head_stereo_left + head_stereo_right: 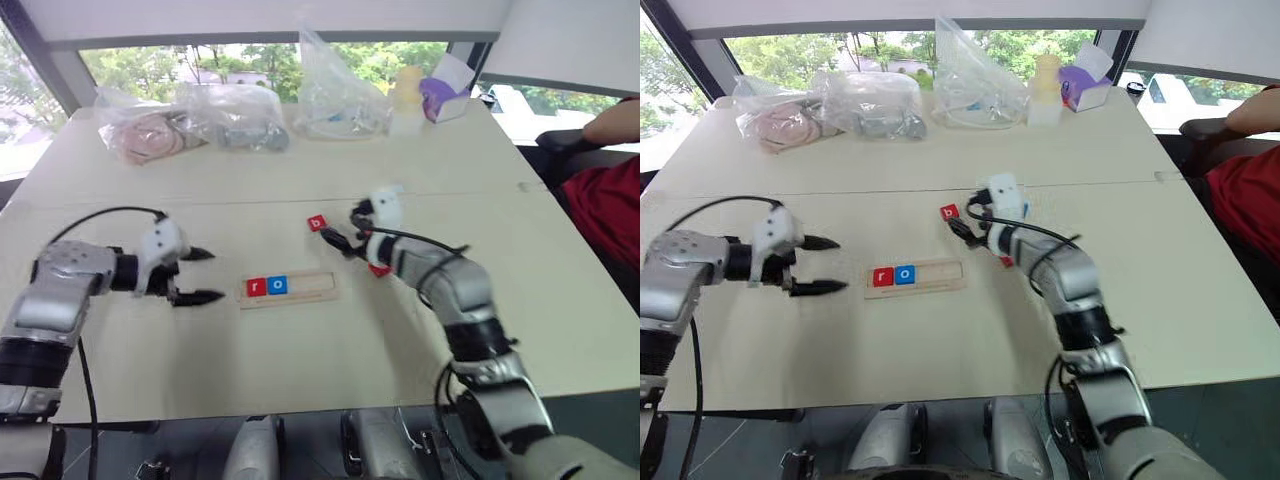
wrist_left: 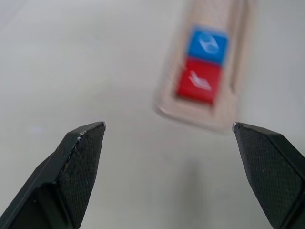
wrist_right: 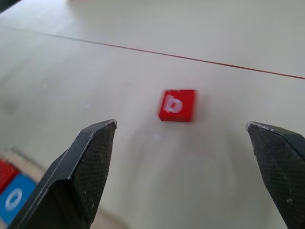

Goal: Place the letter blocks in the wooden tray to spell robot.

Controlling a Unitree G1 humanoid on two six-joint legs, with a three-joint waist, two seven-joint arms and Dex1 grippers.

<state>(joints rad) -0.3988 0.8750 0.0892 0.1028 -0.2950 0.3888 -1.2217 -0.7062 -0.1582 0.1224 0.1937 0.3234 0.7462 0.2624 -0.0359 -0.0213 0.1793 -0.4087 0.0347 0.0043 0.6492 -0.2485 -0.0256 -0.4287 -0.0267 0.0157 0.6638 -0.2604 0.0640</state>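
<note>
While red "r" tile [image 1: 257, 287] and blue "o" tile [image 1: 278, 285] fill left end of pale wooden tray [image 1: 312, 288], red square "b" tile [image 1: 317, 223] lies loose beyond tray's far edge, just left of wide-open, empty right gripper [image 1: 346, 228]; open, empty left gripper [image 1: 200, 275] hovers left of tray, farther off.

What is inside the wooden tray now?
The wooden tray holds a red r block and a blue o block at its left end. The remaining slot is bare; nothing covers it.

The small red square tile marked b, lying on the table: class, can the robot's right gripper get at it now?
Probably yes: the right gripper is open, the red b tile lies bare ahead of it, nothing between.
</note>
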